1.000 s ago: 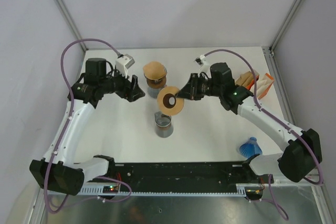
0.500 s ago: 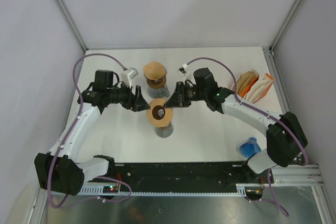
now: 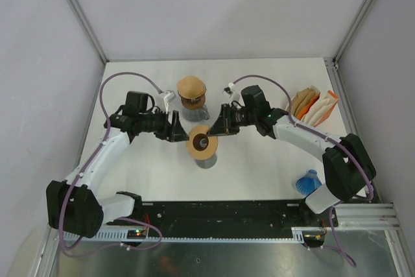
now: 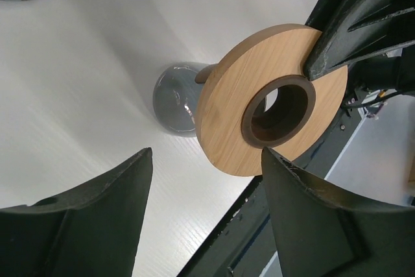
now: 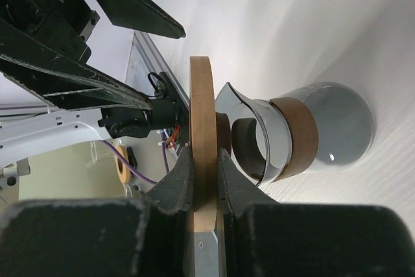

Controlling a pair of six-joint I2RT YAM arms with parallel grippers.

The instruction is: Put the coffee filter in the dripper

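Top external: looking steeply down from above the near edge of the white table (image 3: 259,168) | left wrist: facing the round wooden disc with a dark centre ring (image 4: 227,111) closely, face-on | right wrist: viewing it edge-on, nearer | all sharing disc and grey glass carafe (image 4: 174,103).

White table (image 3: 259,160) inside a pale-walled enclosure. Toward the back, at the middle, stands a grey vessel (image 3: 192,109) capped by a tan dome, possibly wood. A blue ribbed cone (image 3: 308,181) lies near the front right corner.
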